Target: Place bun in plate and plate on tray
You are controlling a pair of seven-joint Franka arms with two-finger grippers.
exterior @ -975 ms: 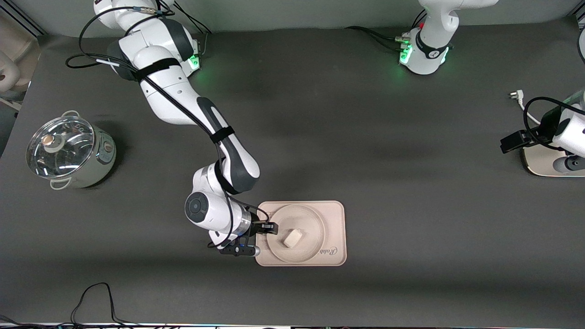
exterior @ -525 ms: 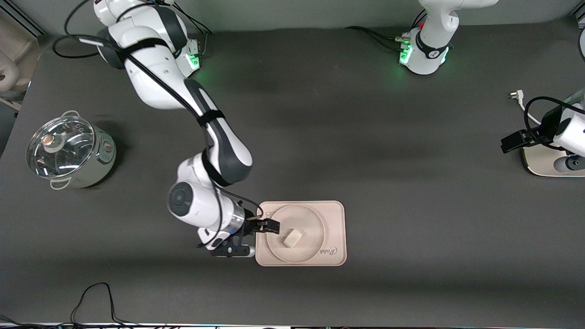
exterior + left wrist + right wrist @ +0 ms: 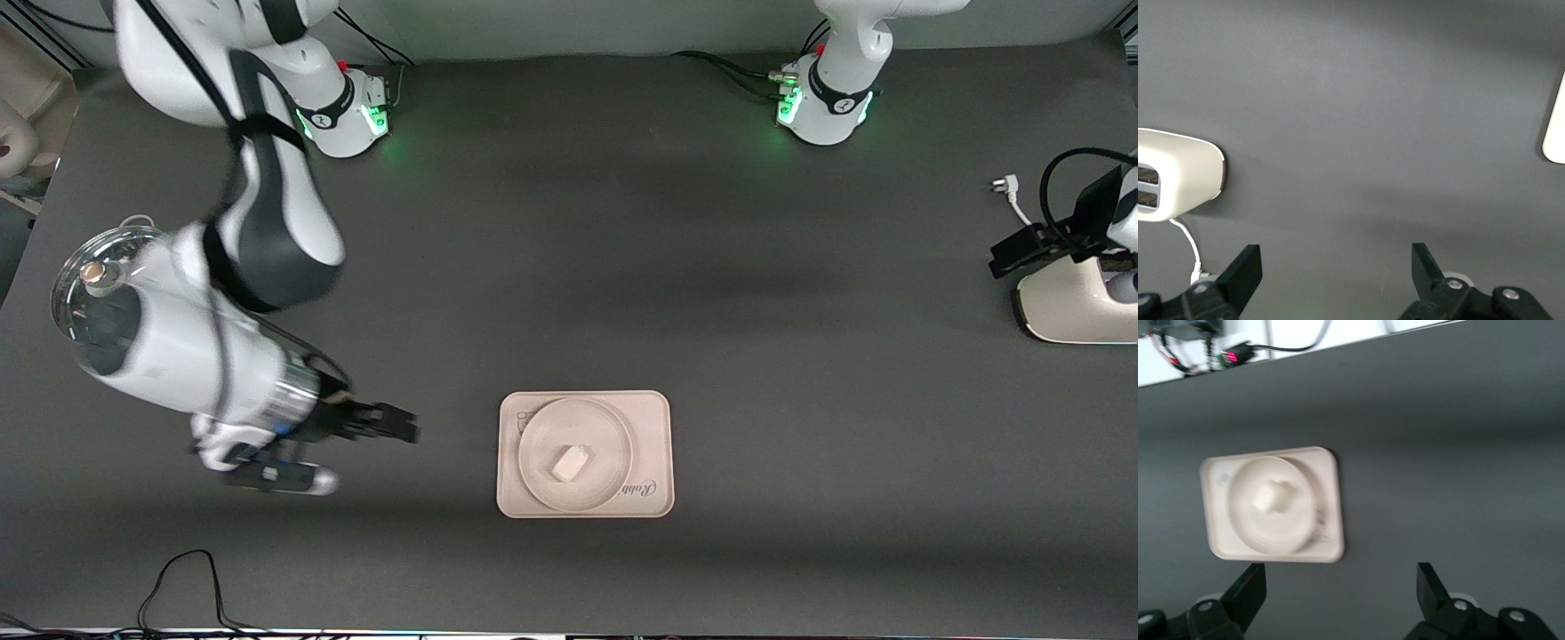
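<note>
The off-white bun [image 3: 570,463] lies in the round cream plate [image 3: 613,427], and the plate sits on the pinkish-beige tray [image 3: 653,418], which is on the table nearer the front camera. The right wrist view shows the same bun [image 3: 1275,497], plate [image 3: 1245,520] and tray [image 3: 1328,487]. My right gripper [image 3: 396,425] is open and empty, in the air over bare table beside the tray, toward the right arm's end; it also shows in the right wrist view [image 3: 1338,590]. My left gripper [image 3: 1336,273] is open and empty at the left arm's end, near a toaster.
A steel pot with a glass lid [image 3: 71,298] stands at the right arm's end, partly hidden by the right arm. A white toaster [image 3: 1067,307] with a loose plug [image 3: 1002,185] stands at the left arm's end and also shows in the left wrist view [image 3: 1178,173]. A black cable [image 3: 178,578] lies at the front edge.
My right gripper has left the plate's rim and swung away from the tray toward the right arm's end. Plate and bun stay on the tray. The left arm shifted slightly.
</note>
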